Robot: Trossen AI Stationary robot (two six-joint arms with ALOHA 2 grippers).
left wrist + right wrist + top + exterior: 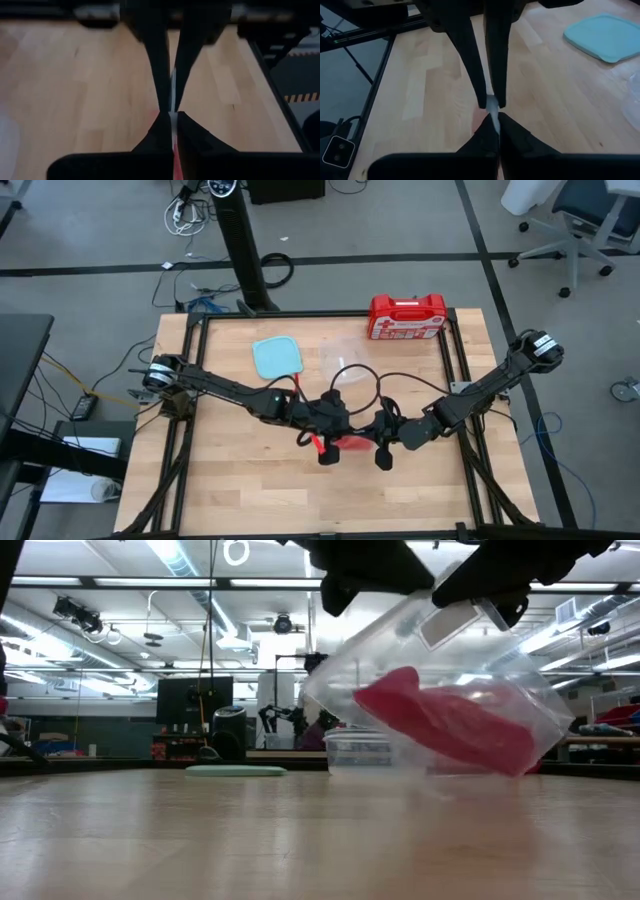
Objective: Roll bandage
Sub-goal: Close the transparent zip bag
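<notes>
A clear plastic bag [450,690] hangs between my two grippers over the middle of the table, with the red bandage [440,725] bunched inside it. From above, the bandage [345,443] shows as a red patch between the fingers. My left gripper [325,450] is shut on the bag's left side and my right gripper [383,458] on its right side. The low view shows both hands only as dark shapes at the top, above the bag. My left gripper pinches a thin edge of the clear bag [173,107] between its two fingers, slanting down from the table's left. Red shows just below the fingertips. My right gripper pinches a small fold of clear plastic [493,106] between its fingertips, slanting down from the right. The bag hangs below both, tilted and clear of the table.
A pale blue lid [275,358] lies flat at the far left of the table, beside a clear container [345,360]. The red first-aid case [407,317] stands at the far edge. Bare wood lies toward the near edge.
</notes>
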